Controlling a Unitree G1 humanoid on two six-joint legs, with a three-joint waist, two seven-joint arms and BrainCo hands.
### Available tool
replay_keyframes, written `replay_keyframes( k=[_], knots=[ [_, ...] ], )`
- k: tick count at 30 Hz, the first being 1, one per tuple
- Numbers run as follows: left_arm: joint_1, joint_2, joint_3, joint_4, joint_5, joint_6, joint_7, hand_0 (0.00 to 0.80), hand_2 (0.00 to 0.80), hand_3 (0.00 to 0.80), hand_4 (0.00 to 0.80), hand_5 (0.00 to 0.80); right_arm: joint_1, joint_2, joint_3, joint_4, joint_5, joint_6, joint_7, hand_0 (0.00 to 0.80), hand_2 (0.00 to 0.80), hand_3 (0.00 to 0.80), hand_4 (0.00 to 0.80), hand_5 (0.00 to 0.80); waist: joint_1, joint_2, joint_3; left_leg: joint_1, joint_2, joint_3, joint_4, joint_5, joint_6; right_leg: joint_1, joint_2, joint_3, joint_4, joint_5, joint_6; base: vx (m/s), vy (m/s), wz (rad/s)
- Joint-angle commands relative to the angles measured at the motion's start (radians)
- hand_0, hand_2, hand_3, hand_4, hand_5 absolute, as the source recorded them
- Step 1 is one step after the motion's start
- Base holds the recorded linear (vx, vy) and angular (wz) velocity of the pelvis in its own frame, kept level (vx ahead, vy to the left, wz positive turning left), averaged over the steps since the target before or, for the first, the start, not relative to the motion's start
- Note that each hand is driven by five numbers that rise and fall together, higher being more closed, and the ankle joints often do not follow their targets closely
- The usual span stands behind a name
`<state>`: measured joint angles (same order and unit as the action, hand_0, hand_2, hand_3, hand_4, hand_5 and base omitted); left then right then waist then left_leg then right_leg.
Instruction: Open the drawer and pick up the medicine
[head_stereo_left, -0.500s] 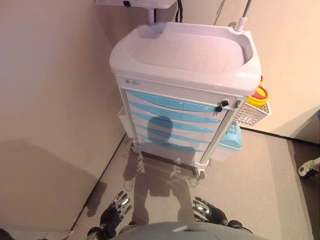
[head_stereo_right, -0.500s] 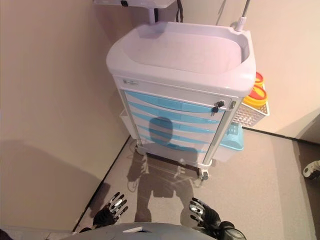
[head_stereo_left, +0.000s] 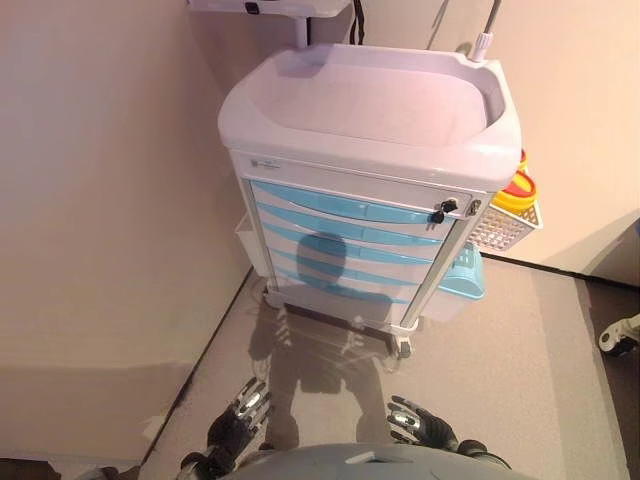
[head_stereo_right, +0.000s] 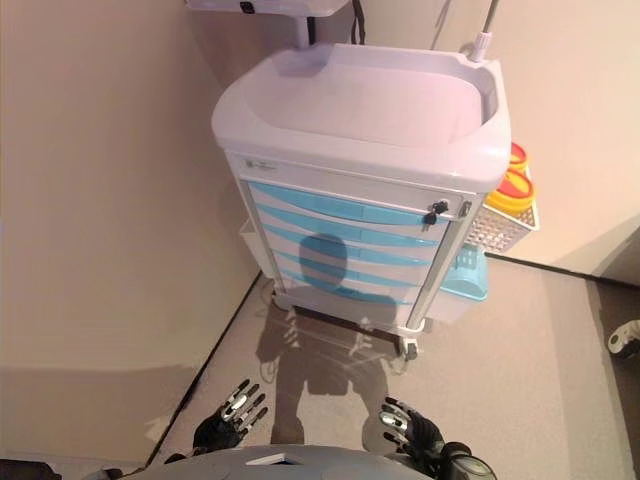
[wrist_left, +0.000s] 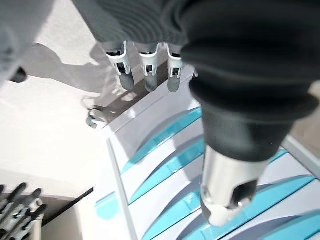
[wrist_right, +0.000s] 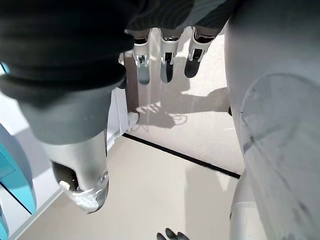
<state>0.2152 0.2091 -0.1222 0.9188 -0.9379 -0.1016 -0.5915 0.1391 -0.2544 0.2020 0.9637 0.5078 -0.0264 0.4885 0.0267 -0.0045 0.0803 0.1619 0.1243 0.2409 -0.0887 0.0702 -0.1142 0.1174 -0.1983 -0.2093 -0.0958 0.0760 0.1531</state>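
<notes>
Against the beige wall (head_stereo_left: 110, 200), a drawer cart (head_stereo_left: 370, 150) on grey floor (head_stereo_left: 500, 380).

- I see a beige wall (head_stereo_left: 100, 200) from 9 to 12 o'clock.
- Grey floor (head_stereo_left: 520, 380) at 4 o'clock.
- Black floor line (head_stereo_left: 560, 272) at 3 o'clock.

**Bright room, soft shadows**

The light was bright and warm. A round shadow sat on the blue drawers (head_stereo_left: 345, 255), and more shadow lay on the floor (head_stereo_left: 520, 340). Up close, my left hand (wrist_left: 150, 65) looked blurry.
</notes>
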Motion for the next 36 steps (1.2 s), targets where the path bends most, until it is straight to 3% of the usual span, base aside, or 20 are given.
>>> replay_keyframes(
  k=[1,8,24,30,36],
  knots=[
    [-0.055,0.002,0.0,-0.024,-0.039,-0.085,0.029,0.0,0.0,0.0,0.0,0.0,-0.069,0.015,0.013,-0.012,0.0,-0.028,0.008,0.0,0.0,0.0,0.0,0.0,0.021,-0.018,0.037,-0.007,-0.02,-0.046,0.086,-0.097,0.054,-0.041,-0.02,-0.06,0.024,0.055,-0.001,0.0,0.0,0.0],
    [-0.048,-0.014,-0.001,0.002,-0.059,0.054,-0.035,0.0,0.0,0.0,0.0,0.0,-0.068,0.017,0.01,-0.01,-0.001,-0.027,0.007,0.0,0.0,0.0,0.0,0.0,0.017,-0.019,0.037,-0.005,-0.021,-0.043,0.087,-0.1,0.056,-0.04,-0.022,-0.06,0.026,0.054,-0.001,0.003,0.003,0.02],
    [-0.061,-0.023,0.004,0.008,-0.172,0.179,-0.081,0.0,0.0,0.0,0.0,0.0,-0.054,0.014,-0.003,-0.029,0.023,-0.029,-0.004,0.0,0.0,0.0,0.0,0.0,-0.002,-0.015,0.073,-0.036,-0.011,-0.044,0.117,-0.103,0.06,-0.083,-0.028,-0.032,0.076,0.038,-0.004,0.024,0.003,-0.01],
    [-0.098,-0.034,0.012,-0.005,-0.297,0.23,-0.097,0.0,0.0,0.0,0.0,0.0,-0.031,0.016,-0.007,-0.052,0.019,-0.031,-0.034,0.0,0.0,0.0,0.0,0.0,-0.025,-0.018,0.115,-0.091,0.017,-0.051,0.175,-0.109,0.06,-0.15,-0.021,0.002,0.164,0.001,-0.019,0.047,-0.015,-0.05],
    [-0.225,-0.034,-0.016,-0.067,-0.445,0.202,-0.143,0.0,0.0,0.0,0.0,0.0,-0.063,0.009,0.022,-0.12,0.097,-0.075,-0.072,0.0,0.0,0.0,0.0,0.0,-0.066,-0.051,0.244,-0.29,0.059,-0.082,0.365,-0.143,0.058,-0.394,0.002,0.069,0.393,-0.05,-0.04,-0.164,-0.063,-0.15]
  ],
)
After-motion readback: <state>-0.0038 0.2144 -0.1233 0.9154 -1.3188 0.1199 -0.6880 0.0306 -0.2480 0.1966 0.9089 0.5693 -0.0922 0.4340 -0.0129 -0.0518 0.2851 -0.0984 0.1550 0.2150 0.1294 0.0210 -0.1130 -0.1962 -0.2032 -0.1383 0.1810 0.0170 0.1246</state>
